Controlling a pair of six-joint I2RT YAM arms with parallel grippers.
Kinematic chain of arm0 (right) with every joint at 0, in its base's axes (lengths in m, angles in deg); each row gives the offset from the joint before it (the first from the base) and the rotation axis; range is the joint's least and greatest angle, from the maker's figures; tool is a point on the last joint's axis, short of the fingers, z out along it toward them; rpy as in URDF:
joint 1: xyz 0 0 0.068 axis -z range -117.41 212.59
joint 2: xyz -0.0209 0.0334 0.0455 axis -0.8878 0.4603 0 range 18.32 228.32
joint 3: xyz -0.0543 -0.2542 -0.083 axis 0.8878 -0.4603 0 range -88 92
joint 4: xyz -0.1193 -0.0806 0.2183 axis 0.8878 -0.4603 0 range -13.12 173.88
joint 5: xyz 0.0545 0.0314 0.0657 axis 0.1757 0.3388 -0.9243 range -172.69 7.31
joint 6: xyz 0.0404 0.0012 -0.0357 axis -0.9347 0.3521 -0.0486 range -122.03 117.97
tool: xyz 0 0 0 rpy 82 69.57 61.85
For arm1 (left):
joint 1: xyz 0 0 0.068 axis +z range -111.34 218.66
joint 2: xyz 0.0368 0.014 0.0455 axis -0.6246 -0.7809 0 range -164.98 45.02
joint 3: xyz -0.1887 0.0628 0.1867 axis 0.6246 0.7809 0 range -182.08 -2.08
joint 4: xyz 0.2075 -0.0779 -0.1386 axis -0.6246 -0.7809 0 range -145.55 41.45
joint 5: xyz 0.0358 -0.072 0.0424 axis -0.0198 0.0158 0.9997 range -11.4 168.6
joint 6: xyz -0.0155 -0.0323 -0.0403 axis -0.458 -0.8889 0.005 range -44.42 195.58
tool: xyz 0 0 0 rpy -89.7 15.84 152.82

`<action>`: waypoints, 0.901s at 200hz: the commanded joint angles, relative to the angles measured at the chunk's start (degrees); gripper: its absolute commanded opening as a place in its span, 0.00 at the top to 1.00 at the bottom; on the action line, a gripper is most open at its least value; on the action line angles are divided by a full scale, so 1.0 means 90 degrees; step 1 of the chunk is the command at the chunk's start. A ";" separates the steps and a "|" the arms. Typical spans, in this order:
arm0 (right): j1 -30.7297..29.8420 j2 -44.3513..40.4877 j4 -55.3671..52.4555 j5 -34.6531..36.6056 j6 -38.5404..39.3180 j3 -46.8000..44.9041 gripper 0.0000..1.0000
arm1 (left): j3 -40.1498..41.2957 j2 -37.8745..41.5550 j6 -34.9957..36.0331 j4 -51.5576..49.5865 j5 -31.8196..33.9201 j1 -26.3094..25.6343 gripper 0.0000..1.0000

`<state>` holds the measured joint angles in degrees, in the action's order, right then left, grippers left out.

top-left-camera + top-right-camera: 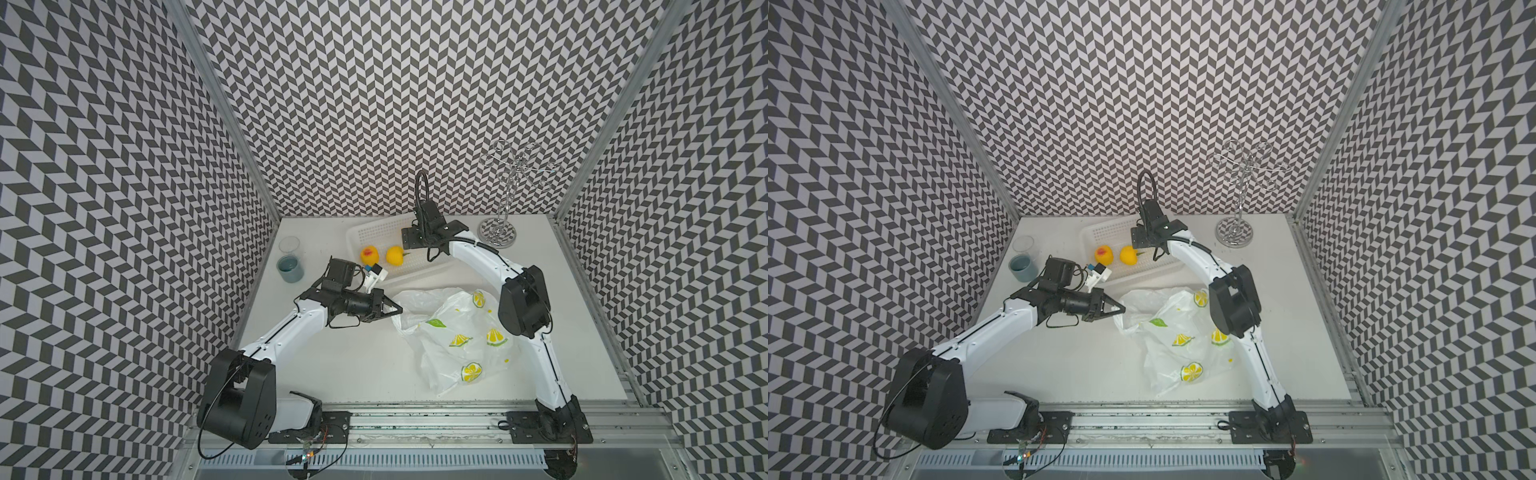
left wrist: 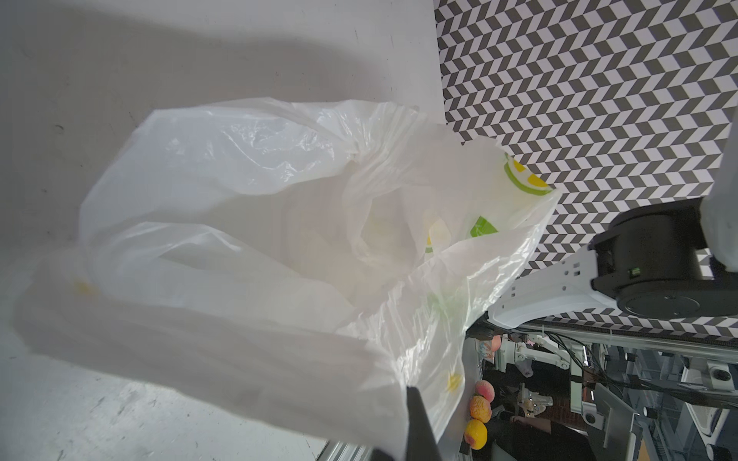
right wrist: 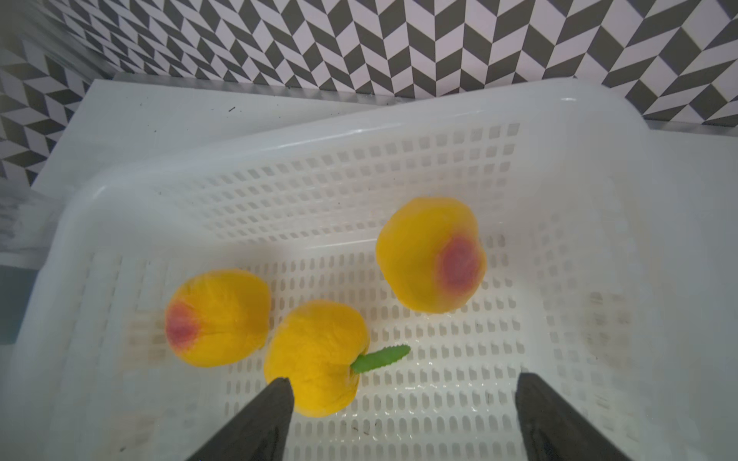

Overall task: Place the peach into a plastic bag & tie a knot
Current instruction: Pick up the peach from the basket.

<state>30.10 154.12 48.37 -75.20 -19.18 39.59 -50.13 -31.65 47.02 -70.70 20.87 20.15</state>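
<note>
Three yellow peaches lie in the white perforated basket (image 3: 359, 135): one with a green leaf (image 3: 315, 357), one with a red blush touching it (image 3: 217, 317), and one apart from them (image 3: 431, 255). My right gripper (image 3: 403, 385) hangs open over the basket, one finger beside the leafed peach, nothing between the jaws. In both top views two peaches (image 1: 369, 254) (image 1: 395, 256) show. The plastic bag (image 1: 453, 332), white with lemon prints, lies crumpled on the table. My left gripper (image 1: 395, 309) is shut on the bag's edge (image 2: 279, 223), holding its mouth up.
A glass cup (image 1: 289, 259) with blue-grey contents stands at the back left. A chrome wire stand (image 1: 498, 232) stands at the back right. The basket (image 1: 361, 230) sits against the back wall. Patterned walls close in three sides, and a metal rail (image 1: 415, 415) runs along the front.
</note>
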 commanded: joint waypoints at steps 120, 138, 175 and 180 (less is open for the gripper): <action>0.0241 0.1726 0.1328 0.0010 -0.0164 0.0853 0.08 | -0.0549 0.0026 0.0126 0.0029 0.0099 -0.0023 1.00; 0.0264 0.1746 0.1514 -0.0047 -0.0175 0.0836 0.12 | -0.0574 0.0059 0.0136 -0.0018 0.0137 -0.0024 1.00; 0.0265 0.1253 0.1782 -0.0316 -0.0082 0.0623 0.41 | -0.0687 0.0145 0.0147 -0.0120 0.0293 -0.0024 1.00; 0.0258 0.1063 0.1855 -0.0372 -0.0056 0.0498 0.44 | -0.0747 0.0159 0.0169 -0.0143 0.0341 -0.0024 1.00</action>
<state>32.16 169.42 59.34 -76.18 -20.18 45.88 -53.96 -31.78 47.46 -70.66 22.27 20.15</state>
